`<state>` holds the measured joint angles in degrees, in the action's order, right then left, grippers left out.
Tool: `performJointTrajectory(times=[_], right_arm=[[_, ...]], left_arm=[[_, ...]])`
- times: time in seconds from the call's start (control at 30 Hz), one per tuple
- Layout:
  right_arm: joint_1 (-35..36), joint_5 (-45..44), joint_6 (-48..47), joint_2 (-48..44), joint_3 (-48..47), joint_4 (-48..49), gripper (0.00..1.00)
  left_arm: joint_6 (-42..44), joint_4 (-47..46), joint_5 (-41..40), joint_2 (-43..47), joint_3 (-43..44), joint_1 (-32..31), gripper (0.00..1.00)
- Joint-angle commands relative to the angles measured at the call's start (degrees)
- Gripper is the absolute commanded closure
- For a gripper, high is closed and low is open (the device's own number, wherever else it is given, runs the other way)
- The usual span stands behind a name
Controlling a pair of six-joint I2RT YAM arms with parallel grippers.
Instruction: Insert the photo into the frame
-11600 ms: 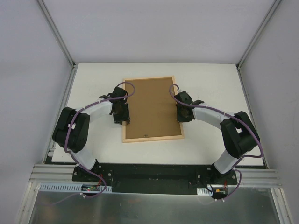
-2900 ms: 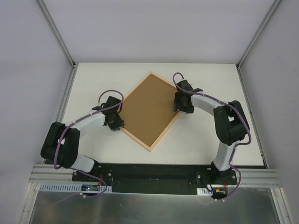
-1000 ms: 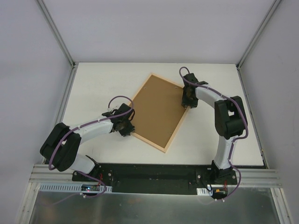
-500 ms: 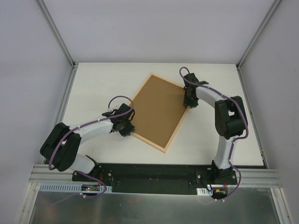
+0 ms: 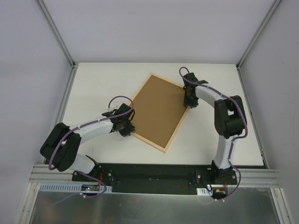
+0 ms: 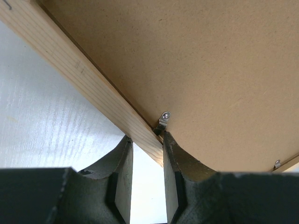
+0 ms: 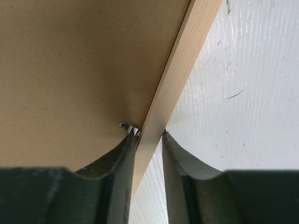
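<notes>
My 2 tools clamp the frame (image 5: pixel 149 143) by its wood rim: left gripper (image 5: pixel 128 131) left of center, right gripper (image 5: pixel 189 103) upper right; backing board (image 5: pixel 158 112) faces up.

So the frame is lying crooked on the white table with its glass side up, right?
Not quite. The frame is lying crooked on the white table, but its brown back is facing up, not the glass. The top camera shows this best, and both wrist cameras show the same brown board.
</notes>
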<state>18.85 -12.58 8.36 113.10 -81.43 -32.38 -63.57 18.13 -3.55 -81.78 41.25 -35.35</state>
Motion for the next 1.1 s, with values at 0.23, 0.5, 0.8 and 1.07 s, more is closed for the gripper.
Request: performJointTrajectory(times=[0.23, 0.5, 0.8, 1.07], right_arm=[[-1.2, 3.3, 0.1, -3.8, -1.2, 0.3, 0.38], [-1.2, 5.1, 1.7, -9.6, 3.2, -0.2, 0.28], [-0.8, 8.7, 5.1, -19.1, 18.9, 5.7, 0.29], [2.1, 10.9, 7.0, -19.6, 23.2, 8.1, 0.39]], left_arm=[[9.4, 4.3, 2.2, 2.6, 3.1, -2.1, 0.65], [12.1, 6.5, 0.9, 4.9, 6.8, -1.5, 0.41], [24.8, 7.4, 5.2, -1.3, 19.7, 12.5, 0.37], [46.7, 9.3, 5.9, -19.5, 40.6, 15.4, 0.36]])
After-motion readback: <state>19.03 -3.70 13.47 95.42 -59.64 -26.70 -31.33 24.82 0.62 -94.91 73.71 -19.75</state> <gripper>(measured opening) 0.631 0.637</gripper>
